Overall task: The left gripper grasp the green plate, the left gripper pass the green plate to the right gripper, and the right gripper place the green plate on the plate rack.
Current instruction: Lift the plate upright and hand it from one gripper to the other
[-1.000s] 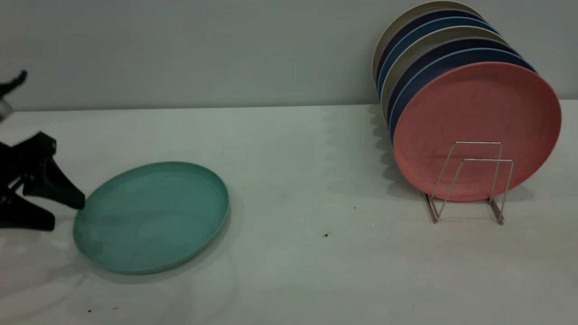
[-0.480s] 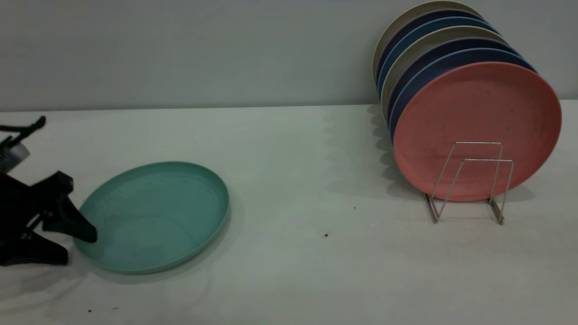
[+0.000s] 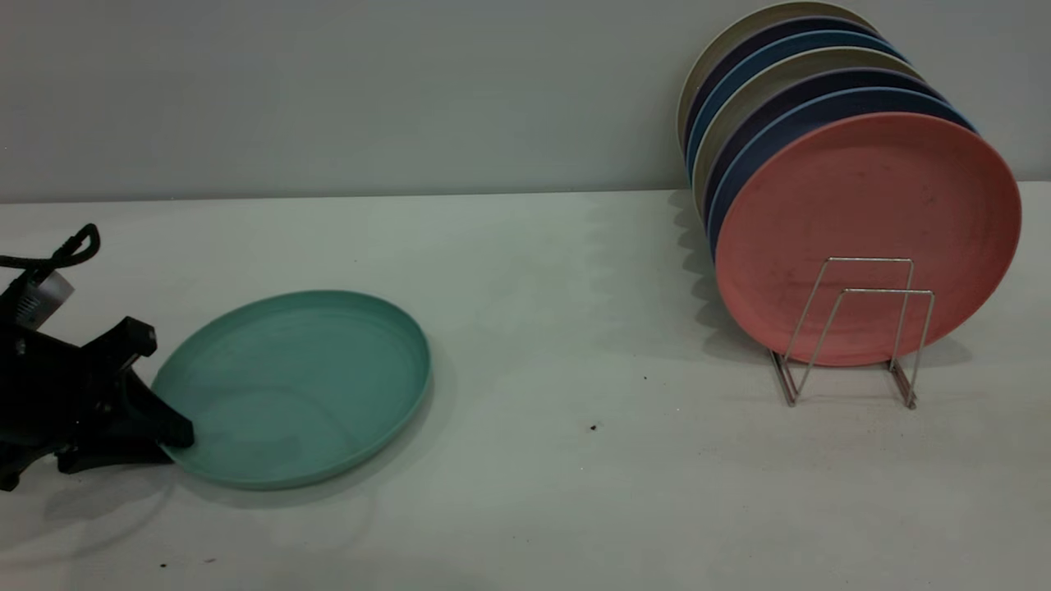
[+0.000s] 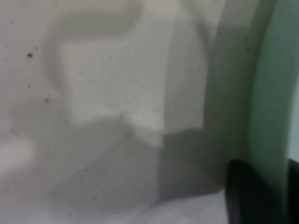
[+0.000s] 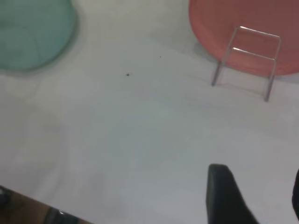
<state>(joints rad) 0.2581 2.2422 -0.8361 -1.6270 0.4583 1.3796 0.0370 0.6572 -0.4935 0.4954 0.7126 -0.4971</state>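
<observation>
Item: my left gripper [image 3: 168, 439], jaws straddling the green plate's [image 3: 296, 386] rim on the side away from the plate rack [image 3: 854, 328]. Advice: pinch squarely, lift level.

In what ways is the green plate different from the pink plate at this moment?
The green plate lies nearly flat on the table; the pink plate stands on edge in the plate rack. The left gripper has its jaws at the green plate's rim; nothing grips the pink plate. Both are round, low-rimmed and look alike in size.
</observation>
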